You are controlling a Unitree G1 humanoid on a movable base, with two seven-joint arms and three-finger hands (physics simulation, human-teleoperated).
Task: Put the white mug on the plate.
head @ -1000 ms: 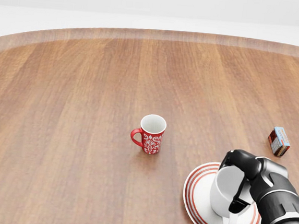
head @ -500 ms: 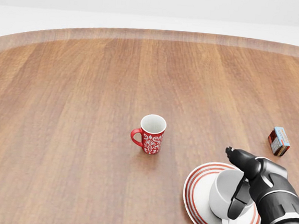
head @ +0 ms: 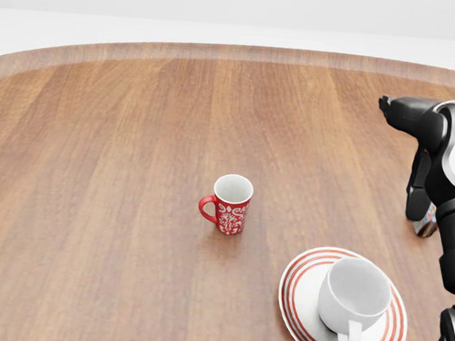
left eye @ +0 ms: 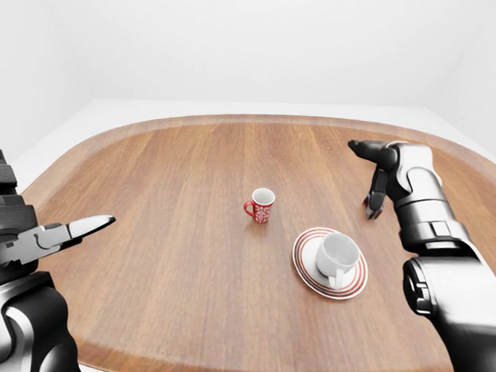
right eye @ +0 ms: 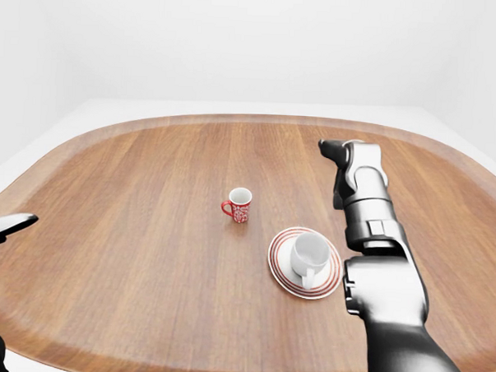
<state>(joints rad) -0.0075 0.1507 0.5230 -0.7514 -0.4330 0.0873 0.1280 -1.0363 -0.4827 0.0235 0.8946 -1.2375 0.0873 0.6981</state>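
The white mug stands upright on the white plate with red rings, handle towards the bottom of the head view. My right hand hangs open well above and to the right of the plate, apart from the mug. Its fingers hold nothing. At the left edge of the left-eye view my left hand is open over the table's left side, far from the mug.
A red patterned mug stands upright on the round wooden table, left of the plate. A small red and blue box lies at the right, partly hidden behind my right hand. The table's rim curves round at the top.
My right hand let go of the white mug, opened and rose up and to the right, away from the plate. The mug stays on the plate.
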